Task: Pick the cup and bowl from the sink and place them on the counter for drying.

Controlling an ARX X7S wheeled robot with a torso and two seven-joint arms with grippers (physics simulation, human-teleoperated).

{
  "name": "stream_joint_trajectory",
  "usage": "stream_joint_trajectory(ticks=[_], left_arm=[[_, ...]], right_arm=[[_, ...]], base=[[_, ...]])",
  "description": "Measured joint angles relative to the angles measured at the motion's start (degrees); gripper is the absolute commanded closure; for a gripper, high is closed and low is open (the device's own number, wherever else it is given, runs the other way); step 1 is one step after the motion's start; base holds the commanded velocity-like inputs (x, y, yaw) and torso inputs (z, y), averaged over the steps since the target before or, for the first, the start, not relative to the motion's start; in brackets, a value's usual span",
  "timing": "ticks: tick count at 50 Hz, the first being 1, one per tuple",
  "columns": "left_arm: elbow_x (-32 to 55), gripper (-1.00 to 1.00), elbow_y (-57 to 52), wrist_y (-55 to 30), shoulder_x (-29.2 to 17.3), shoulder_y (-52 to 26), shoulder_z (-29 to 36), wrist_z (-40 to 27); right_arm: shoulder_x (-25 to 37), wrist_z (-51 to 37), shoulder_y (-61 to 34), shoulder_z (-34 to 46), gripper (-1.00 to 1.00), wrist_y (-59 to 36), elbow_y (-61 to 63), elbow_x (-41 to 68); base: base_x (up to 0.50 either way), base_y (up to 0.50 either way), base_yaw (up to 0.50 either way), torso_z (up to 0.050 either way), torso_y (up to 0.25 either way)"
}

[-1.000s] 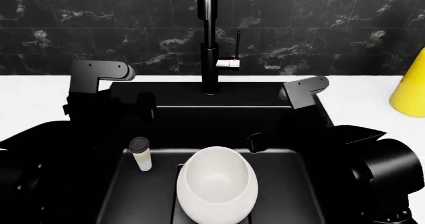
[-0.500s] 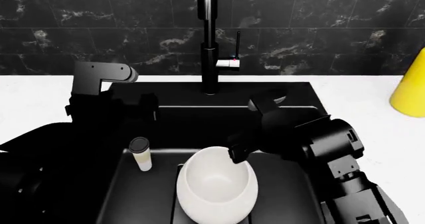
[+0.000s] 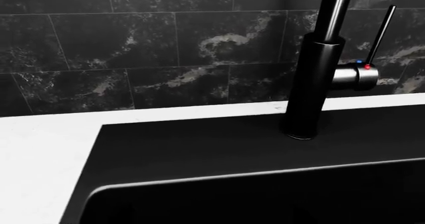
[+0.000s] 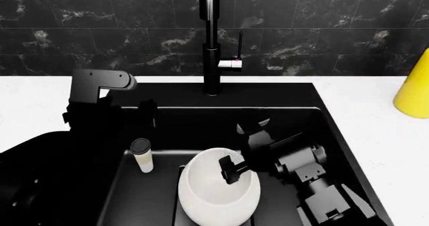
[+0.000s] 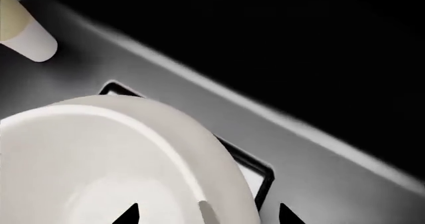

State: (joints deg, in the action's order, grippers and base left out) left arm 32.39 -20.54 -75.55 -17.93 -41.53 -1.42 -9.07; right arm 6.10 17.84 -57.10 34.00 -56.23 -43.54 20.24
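**Right gripper straddling bowl rim, cup untouched in sink**

While the bowl (image 4: 218, 190) sits upright on the floor of the sink (image 4: 315, 105), over the recessed drain panel at the basin's near edge, the right gripper (image 4: 244, 166) is down on its far-right rim. Jaws parted: one finger (image 4: 230, 168) hangs inside the bowl, the other is outside the wall, dark on dark in the head view. In the right wrist view the two fingertips (image 5: 127, 215) show either side of the white rim (image 5: 199, 149), not closed on it; contact with the rim cannot be told.

The cup (image 4: 142, 155) stands upright on the sink floor near the basin's left wall, just beside the bowl, apart from it. Its cream base also shows in the right wrist view (image 5: 23, 32).

Left gripper: its arm (image 4: 100, 85) sits over the sink's back-left corner, the fingers lost in black against the basin, so whether open or closed cannot be told. The left wrist view shows no fingers, only the sink's back ledge, the faucet (image 3: 319, 79) and the counter (image 3: 40, 144).

The faucet stands at the middle of the sink's back edge. The counter runs white along the back and both sides of the sink. A yellow bottle (image 4: 414, 88) stands on the counter at the right, cut off by the frame. Black marble wall tiles (image 4: 100, 30) behind.
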Motion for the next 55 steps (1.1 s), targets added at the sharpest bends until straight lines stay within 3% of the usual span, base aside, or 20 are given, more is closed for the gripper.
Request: stream_joint_trajectory(ticks=[14,15,38,55], left_arm=[[0.42,-1.0,-0.48,-0.02,-0.14,0.52,-0.07,-0.52],[0.44,-1.0,-0.49,-0.01,-0.14,0.53,-0.06,-0.56],[1.11,-1.0,-0.5,-0.31,-0.81,0.31,-0.37,-1.23],[1.33,-1.0,-0.36,0.21,-1.12,0.85,-0.74,-1.75]], right_arm=[[-0.69,0.63,1.08,1.97,-1.0,3.38,-3.42,-0.96],[-0.62,0.51,1.17,1.97,1.0,3.31,-3.2,-0.89],[4.82,-3.99,3.26,1.39,1.0,-4.57,13.5,0.7],[11.82,-7.45,0.7,-2.18,1.0,-16.28,31.3,2.93]], base=[[0.0,0.0,0.0,0.0,0.0],[0.0,0.0,0.0,0.0,0.0],[0.0,0.0,0.0,0.0,0.0],[0.0,0.0,0.0,0.0,0.0]])
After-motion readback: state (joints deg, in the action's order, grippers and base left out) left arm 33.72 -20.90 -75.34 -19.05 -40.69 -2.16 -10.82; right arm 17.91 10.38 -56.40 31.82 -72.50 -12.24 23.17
